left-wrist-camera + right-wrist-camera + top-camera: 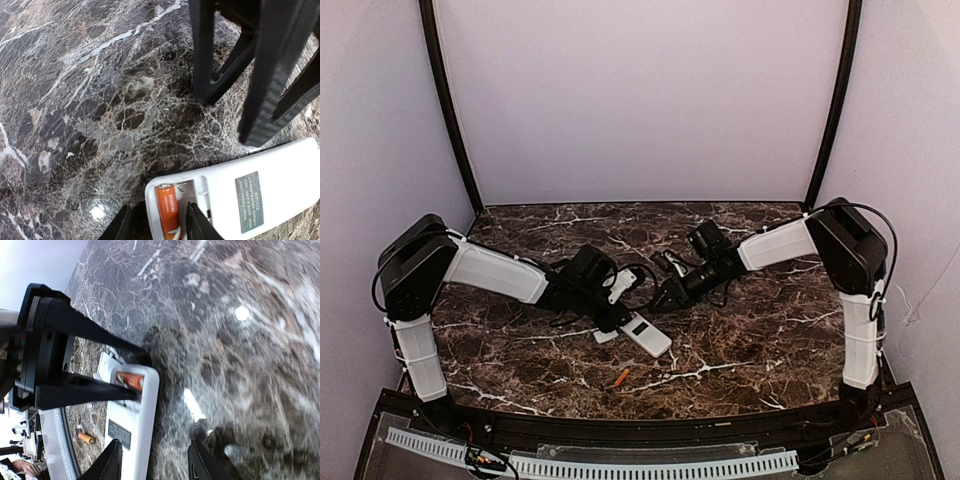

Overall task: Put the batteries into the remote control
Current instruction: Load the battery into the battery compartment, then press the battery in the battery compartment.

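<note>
The remote control (280, 175) lies back-up on the counter (100, 100), bay (185, 192) open, one battery (167, 210) seated: roughly half done, I judge. The second battery (621, 377) lies loose near the counter's front edge, yet to load. One remote, two batteries. The left tool (159, 217) hangs over the bay, jaws apart, empty; the right tool (155, 450), just beside, is also parted, holding nothing.
</note>
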